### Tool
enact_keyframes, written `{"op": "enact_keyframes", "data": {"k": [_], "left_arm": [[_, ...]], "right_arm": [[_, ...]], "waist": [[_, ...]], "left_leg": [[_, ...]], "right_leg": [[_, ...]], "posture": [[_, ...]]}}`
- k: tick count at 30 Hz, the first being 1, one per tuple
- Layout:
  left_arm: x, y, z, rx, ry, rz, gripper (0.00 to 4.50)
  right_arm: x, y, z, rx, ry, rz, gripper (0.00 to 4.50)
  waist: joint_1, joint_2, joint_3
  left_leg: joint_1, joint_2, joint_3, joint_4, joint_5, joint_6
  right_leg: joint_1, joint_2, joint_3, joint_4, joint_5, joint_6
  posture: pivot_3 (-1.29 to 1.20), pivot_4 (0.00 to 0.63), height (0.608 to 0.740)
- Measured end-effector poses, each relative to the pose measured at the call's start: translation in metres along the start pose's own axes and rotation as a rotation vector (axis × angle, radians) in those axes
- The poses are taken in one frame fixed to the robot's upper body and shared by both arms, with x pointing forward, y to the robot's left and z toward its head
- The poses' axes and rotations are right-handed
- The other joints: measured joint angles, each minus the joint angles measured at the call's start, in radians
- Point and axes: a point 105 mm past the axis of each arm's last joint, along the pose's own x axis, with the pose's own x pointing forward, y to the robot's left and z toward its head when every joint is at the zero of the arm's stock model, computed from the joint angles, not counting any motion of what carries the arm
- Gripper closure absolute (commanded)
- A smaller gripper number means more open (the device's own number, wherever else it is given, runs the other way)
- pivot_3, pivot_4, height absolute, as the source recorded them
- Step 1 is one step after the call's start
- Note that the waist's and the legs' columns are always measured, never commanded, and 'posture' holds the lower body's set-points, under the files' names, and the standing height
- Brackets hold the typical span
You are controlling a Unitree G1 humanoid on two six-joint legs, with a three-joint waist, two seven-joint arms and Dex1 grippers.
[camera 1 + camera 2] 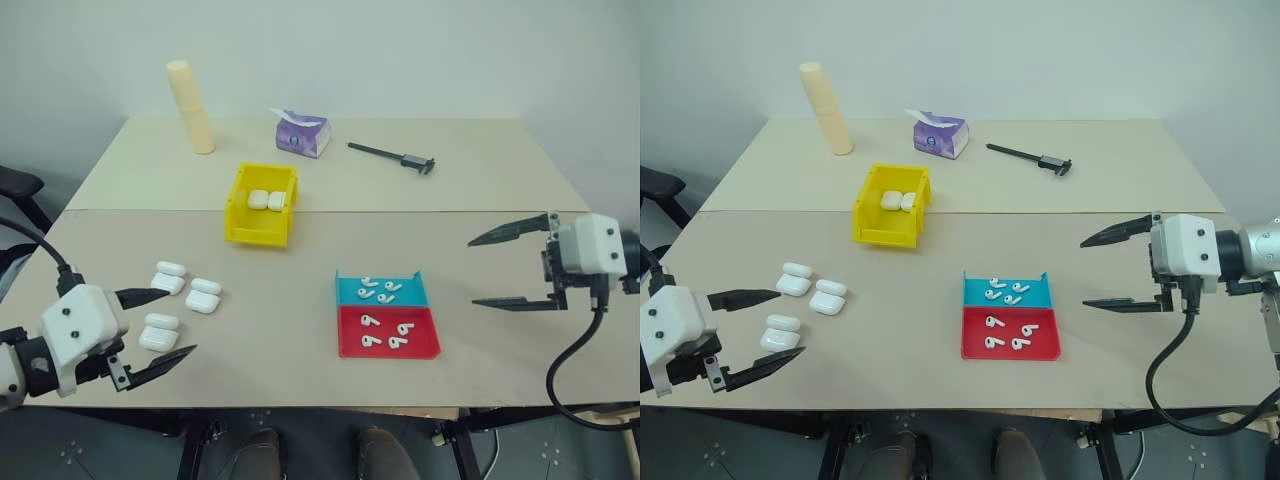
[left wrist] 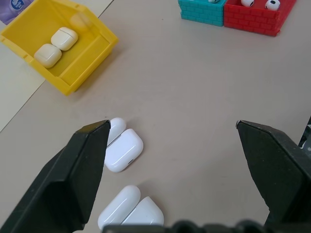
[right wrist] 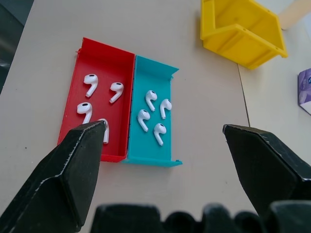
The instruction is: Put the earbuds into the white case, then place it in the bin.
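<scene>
Resting in the red tray (image 1: 352,341) and teal tray (image 1: 348,291) at bench (image 1: 480,240) centre, the earbuds (image 1: 372,319) look light, slick, best pinched by the stems. Glossy white cases (image 1: 184,291) lie at eight o'clock; the yellow bin (image 1: 243,227) at eleven. Left end effector (image 1: 157,324) and right end effector (image 1: 491,272) gape wide, empty.

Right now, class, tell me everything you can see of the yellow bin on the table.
The bin is a bright yellow rectangular tub that looks like plastic, open on top, with tall walls and a lower front lip. It sits upright on the table, behind the loose cases and trays. Two closed white cases lie side by side inside, toward the back. Nothing else touches it.
</scene>
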Motion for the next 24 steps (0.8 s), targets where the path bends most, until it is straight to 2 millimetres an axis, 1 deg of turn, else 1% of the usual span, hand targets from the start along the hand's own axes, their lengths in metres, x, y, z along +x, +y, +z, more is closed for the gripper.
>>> {"op": "enact_keyframes", "data": {"k": [4,11,14,17,19,22,24], "left_arm": [[-0.001,-0.002,0.002,-0.017,-0.009,-0.027,0.00],[-0.002,0.004,0.002,-0.019,0.013,0.018,0.00],[-0.002,0.004,0.000,0.012,0.054,0.059,0.00],[-0.002,0.009,0.000,0.027,0.094,0.154,0.00],[-0.002,0.008,0.002,0.043,0.127,0.204,0.00],[-0.003,0.001,0.006,0.049,0.196,0.222,0.00],[-0.005,0.006,0.002,0.019,0.337,0.223,0.00]], "right_arm": [[0.000,0.001,-0.001,0.006,0.001,0.003,0.03],[0.001,0.004,-0.003,0.015,0.004,0.008,0.03],[0.001,0.004,-0.003,0.016,0.005,0.009,0.03],[0.001,0.005,-0.004,0.019,0.008,0.010,0.03],[0.001,0.005,-0.004,0.023,0.010,0.012,0.03],[0.004,0.011,-0.004,0.044,0.002,0.031,0.03],[0.007,0.018,-0.006,0.063,0.004,0.048,0.03]], "waist": [[-0.001,0.000,0.000],[0.000,0.000,0.000],[-0.001,0.000,0.000],[0.000,0.000,0.000],[0.000,0.000,0.000],[0.000,0.000,0.000],[0.004,-0.001,0.000]], "left_leg": [[0.000,0.000,0.000,0.000,0.000,0.000],[0.000,0.000,0.000,0.000,0.000,0.000],[0.000,0.000,0.000,0.000,0.000,0.000],[0.000,0.000,-0.001,0.000,0.000,0.000],[0.000,0.000,-0.001,0.000,0.000,0.000],[0.000,0.000,-0.001,0.000,0.000,0.000],[0.001,0.000,-0.003,0.000,0.000,-0.001]], "right_leg": [[0.000,0.000,0.000,0.000,0.000,0.000],[0.000,0.000,0.000,0.000,0.000,0.000],[0.000,0.000,0.000,0.000,0.000,0.000],[0.000,0.000,0.000,0.000,0.000,0.000],[0.000,0.000,0.000,0.000,0.000,0.000],[0.000,0.000,0.000,0.000,0.000,0.000],[0.001,0.000,-0.001,0.001,0.000,0.000]], "posture": [[0.00,0.150,0.740],[0.00,0.150,0.740],[0.00,0.150,0.740],[0.00,0.150,0.740],[0.00,0.150,0.740],[0.00,0.150,0.740],[0.00,0.150,0.740]]}}
